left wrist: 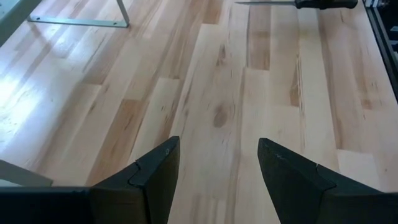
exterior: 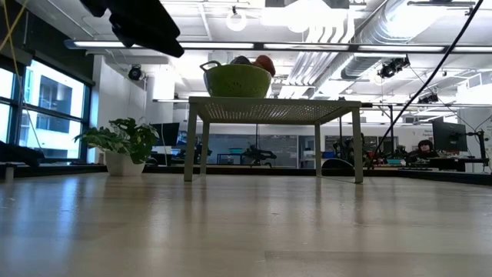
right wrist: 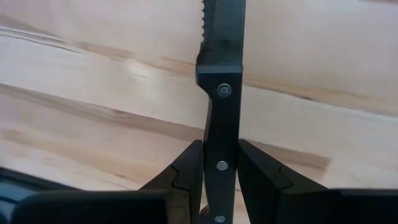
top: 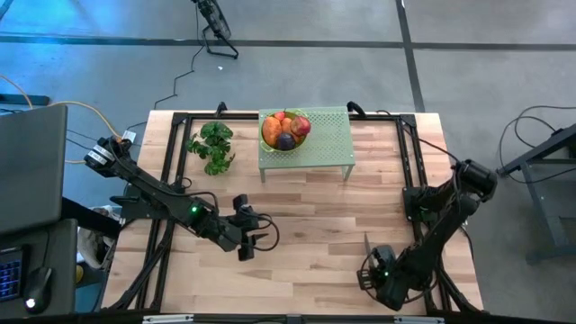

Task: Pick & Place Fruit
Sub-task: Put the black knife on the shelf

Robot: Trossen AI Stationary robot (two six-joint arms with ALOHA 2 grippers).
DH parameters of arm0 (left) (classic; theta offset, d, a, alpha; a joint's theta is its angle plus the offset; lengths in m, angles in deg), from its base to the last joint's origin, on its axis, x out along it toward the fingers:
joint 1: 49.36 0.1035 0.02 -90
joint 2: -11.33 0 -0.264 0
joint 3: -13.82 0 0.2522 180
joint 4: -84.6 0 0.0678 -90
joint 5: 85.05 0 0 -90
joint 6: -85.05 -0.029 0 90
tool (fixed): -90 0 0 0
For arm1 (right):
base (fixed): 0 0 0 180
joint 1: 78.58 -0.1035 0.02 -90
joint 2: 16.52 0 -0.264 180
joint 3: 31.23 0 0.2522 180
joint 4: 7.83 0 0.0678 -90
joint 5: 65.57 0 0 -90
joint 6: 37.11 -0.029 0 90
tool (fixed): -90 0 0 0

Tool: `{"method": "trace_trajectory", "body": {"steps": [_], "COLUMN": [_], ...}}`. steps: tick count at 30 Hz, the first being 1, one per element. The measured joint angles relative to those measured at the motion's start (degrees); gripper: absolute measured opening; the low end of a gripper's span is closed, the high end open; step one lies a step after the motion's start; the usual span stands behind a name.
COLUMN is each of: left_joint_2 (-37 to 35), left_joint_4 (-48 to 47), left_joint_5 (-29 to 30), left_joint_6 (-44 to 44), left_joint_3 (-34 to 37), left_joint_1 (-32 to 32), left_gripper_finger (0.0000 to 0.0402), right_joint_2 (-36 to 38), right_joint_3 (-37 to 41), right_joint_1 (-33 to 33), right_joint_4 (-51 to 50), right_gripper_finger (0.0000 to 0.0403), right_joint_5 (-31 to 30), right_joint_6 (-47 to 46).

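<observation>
fruit (top: 285, 131) all piled in green bowl (top: 270, 142) on small green stand (top: 328, 144), table 12 o'clock; none moved yet. right gripper (right wrist: 219, 163) at 5 o'clock, fingers closed on knife (right wrist: 222, 93) handle. left gripper (left wrist: 217, 163) mid-table toward 8 o'clock, half open, empty.

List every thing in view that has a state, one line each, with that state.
Left gripper: open, empty, above bare tabletop.
Right gripper: shut on the knife handle, near the table's front right.
Knife: held by its black handle, serrated blade pointing away from the gripper.
Fruit: piled in the green bowl, untouched.
Green bowl: upright on the small perforated table.
Plant: upright beside that small table.
</observation>
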Motion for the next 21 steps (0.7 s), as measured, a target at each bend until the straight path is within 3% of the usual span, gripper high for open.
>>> {"method": "trace_trajectory", "body": {"steps": [11, 21], "left_joint_2": [0.00, 0.00], "left_joint_4": [-3.79, -4.32], "left_joint_5": [-0.07, -0.06], "left_joint_6": [-0.37, -6.73], "left_joint_3": [0.00, 0.00], "left_joint_1": [0.02, 0.00], "left_gripper_finger": [0.0212, 0.0212], "right_joint_2": [2.60, 6.16], "right_joint_3": [-0.02, -0.06], "right_joint_1": [5.41, 11.91], "right_joint_4": [1.66, 5.52], "right_gripper_finger": [0.0079, 0.0078], "right_joint_5": [-1.82, -4.25], "right_joint_6": [9.77, 20.39]}}
